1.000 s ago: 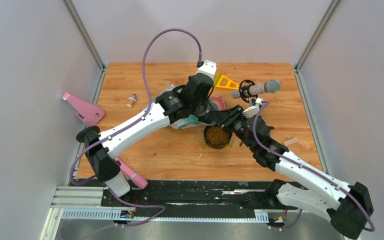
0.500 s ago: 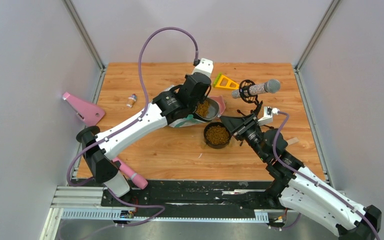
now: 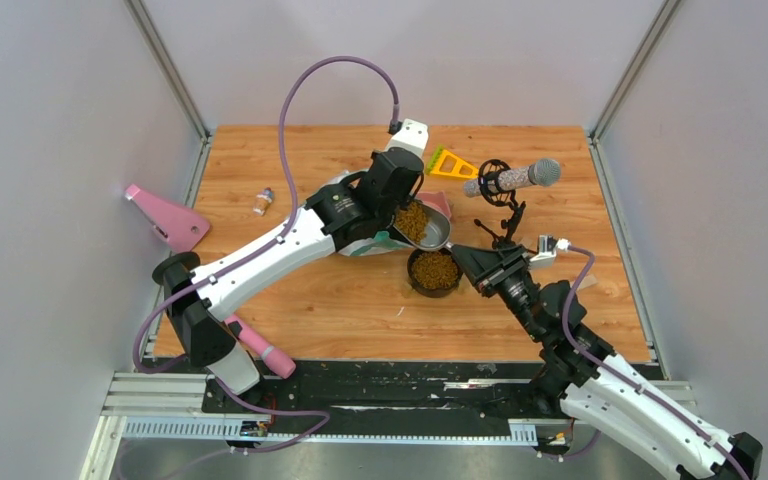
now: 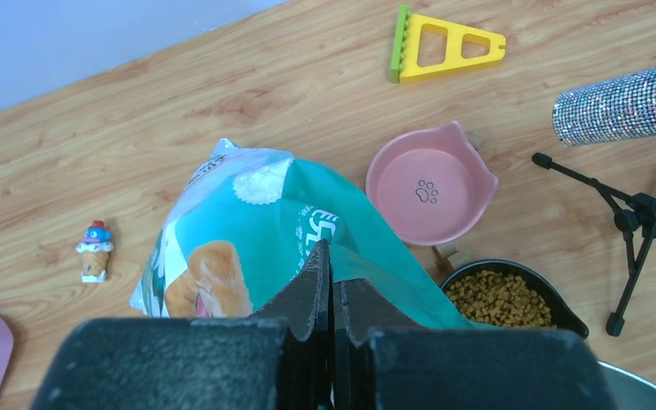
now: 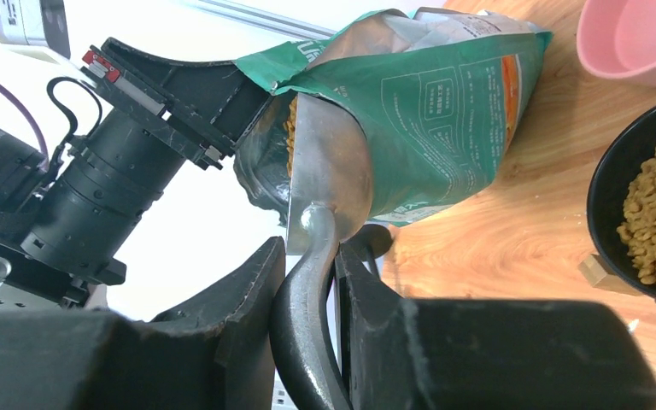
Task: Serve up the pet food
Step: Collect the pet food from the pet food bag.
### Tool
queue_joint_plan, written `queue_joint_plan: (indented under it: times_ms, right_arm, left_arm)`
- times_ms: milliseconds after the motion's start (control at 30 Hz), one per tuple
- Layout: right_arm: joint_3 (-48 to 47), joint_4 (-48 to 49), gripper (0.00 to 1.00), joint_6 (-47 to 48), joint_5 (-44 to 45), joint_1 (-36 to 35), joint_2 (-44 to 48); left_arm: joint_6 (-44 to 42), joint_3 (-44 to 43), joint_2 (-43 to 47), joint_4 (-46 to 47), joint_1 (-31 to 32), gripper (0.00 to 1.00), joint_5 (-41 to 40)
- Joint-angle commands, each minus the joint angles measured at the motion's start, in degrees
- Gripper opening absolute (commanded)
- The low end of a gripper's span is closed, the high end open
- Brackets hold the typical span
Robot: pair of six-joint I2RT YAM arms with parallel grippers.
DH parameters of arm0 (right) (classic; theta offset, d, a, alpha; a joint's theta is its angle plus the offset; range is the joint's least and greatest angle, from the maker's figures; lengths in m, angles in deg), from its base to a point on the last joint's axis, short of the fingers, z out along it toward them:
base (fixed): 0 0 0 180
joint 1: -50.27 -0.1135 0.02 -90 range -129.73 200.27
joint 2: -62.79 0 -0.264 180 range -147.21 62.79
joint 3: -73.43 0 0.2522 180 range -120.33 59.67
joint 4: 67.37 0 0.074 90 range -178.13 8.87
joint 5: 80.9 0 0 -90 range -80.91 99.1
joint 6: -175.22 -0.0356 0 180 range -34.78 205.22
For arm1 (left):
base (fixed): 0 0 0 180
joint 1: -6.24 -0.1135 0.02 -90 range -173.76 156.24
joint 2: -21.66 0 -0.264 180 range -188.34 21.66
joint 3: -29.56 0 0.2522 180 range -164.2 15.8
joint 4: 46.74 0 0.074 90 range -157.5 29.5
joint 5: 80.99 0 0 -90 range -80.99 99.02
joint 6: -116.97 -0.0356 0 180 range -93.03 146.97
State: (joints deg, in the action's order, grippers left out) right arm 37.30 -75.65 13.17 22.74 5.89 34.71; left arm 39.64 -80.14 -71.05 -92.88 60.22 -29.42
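Top view, left gripper (image 3: 398,205): closed at the top of the teal-and-white bag (image 3: 370,244), near the middle of the wooden table (image 3: 290,300)
Top view, right gripper (image 3: 458,254): clamped on the handle of the grey scoop (image 3: 432,235), just right of the black bowl (image 3: 432,293)
Top view, scoop: tilted, its cup between the bag and the black bowl
Top view, pet food (image 3: 412,218): a brown heap in the scoop; more fills the black bowl
Top view, far side: a yellow triangle (image 3: 449,163) and a sparkly microphone (image 3: 515,178) on a stand
Left wrist view, fingers (image 4: 307,290): pressed together with no gap, over the bag
Left wrist view, bag: held up by its top edge, golden dog print facing up
Left wrist view, pink bowl (image 4: 453,162): just beside the bag, a paw print inside, near the black bowl
Left wrist view, pet food: in the black bowl at the lower right
Right wrist view, fingers (image 5: 239,299): one on each side of the scoop's handle, tight against it
Right wrist view, scoop: cup at the bag's open mouth, pet food showing along its left edge
Right wrist view, left gripper: pinching the bag's top edge
Right wrist view, black bowl: at the right edge, pet food inside, the pink bowl beyond it
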Motion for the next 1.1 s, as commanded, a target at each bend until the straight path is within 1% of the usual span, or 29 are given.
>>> queue_joint_plan:
  times_ms: [0,100,333,467,667,900,967,1067]
  right_arm:
    - [6.1,8.3,0.00,-4.3,2.1,0.2,1.4]
    - [9.1,12.7,0.00,-4.2,2.2,0.1,1.4]
    - [8.3,11.8,0.00,-1.8,2.6,0.2,1.3]
    - [6.6,8.5,0.00,-1.8,2.5,0.2,2.8]
    - [1.0,-1.8,0.00,-0.2,2.6,0.2,6.0]
    - [-0.7,-5.2,0.00,-0.8,-1.0,0.2,10.2]
    - [-0.9,-5.2,0.00,-0.2,-0.9,0.2,11.9]
    - [-1.8,-8.3,0.00,0.6,-0.8,0.2,14.2]
  left_arm:
    - [-0.2,-2.4,3.2,6.5,-0.3,0.00,-3.3]
    - [-0.5,-2.8,3.0,6.4,-0.4,0.00,-3.1]
    - [-0.2,-2.4,3.3,6.5,-0.5,0.00,-3.6]
    - [-0.2,-2.6,3.2,6.1,-0.5,0.00,-4.3]
    - [0.5,-2.2,3.9,6.1,-0.7,0.00,-5.6]
    - [1.8,-3.1,3.2,5.0,-0.7,0.00,-6.9]
    - [2.0,-3.3,3.0,5.0,-0.7,0.00,-7.3]
    - [2.5,-3.1,2.9,4.9,-0.8,0.00,-8.0]
